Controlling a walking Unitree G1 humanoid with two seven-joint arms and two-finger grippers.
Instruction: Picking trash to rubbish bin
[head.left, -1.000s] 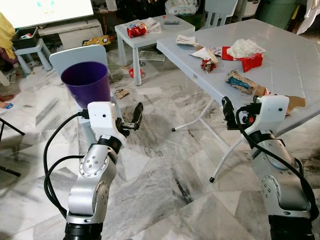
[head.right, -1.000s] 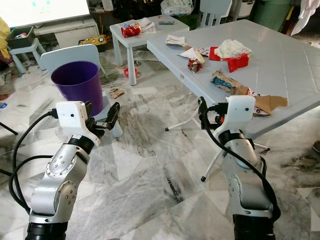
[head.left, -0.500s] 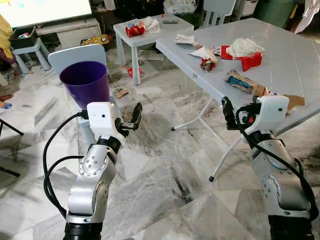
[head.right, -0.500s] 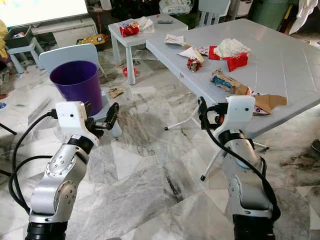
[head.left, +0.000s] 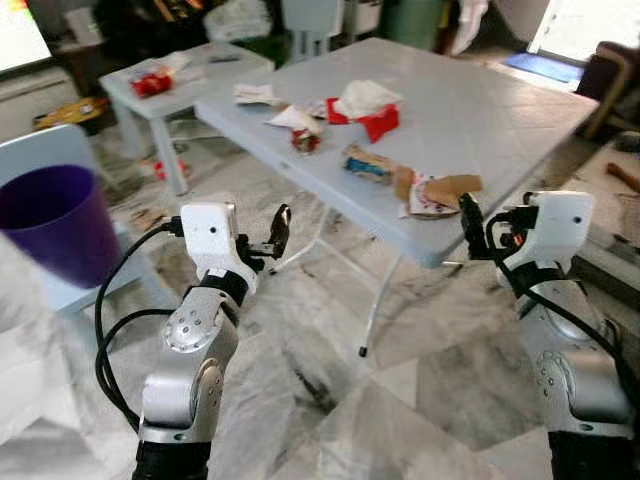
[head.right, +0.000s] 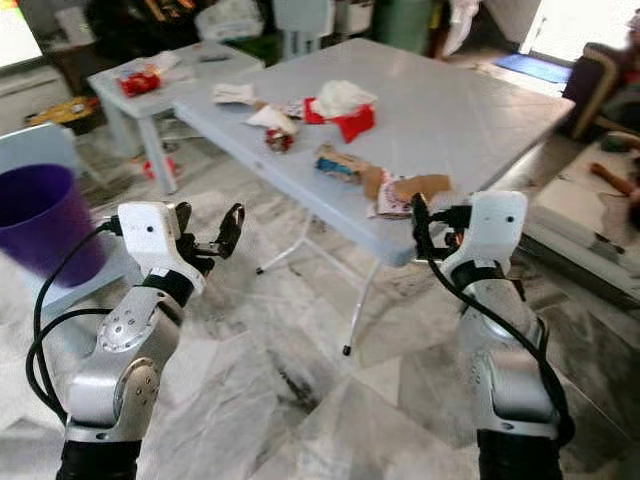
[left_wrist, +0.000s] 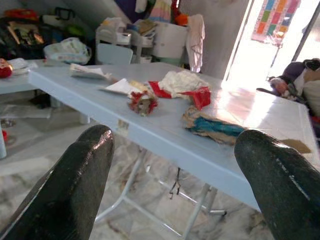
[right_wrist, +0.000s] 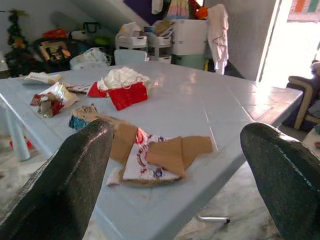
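Marble floor runs under a pale blue table (head.left: 520, 110) strewn with trash: torn cardboard (head.left: 440, 190) at its near edge, a red wrapper (head.left: 372, 118) farther back. Left gripper (head.left: 272, 235) and right gripper (head.left: 470, 228) hover wide open, empty. Purple bin (head.left: 50, 220) stands far left

folding table (head.left: 520, 110) | small table (head.left: 120, 95) beyond its far corner | marble floor (head.left: 330, 400) | white shelf unit (right_wrist: 192, 37) behind
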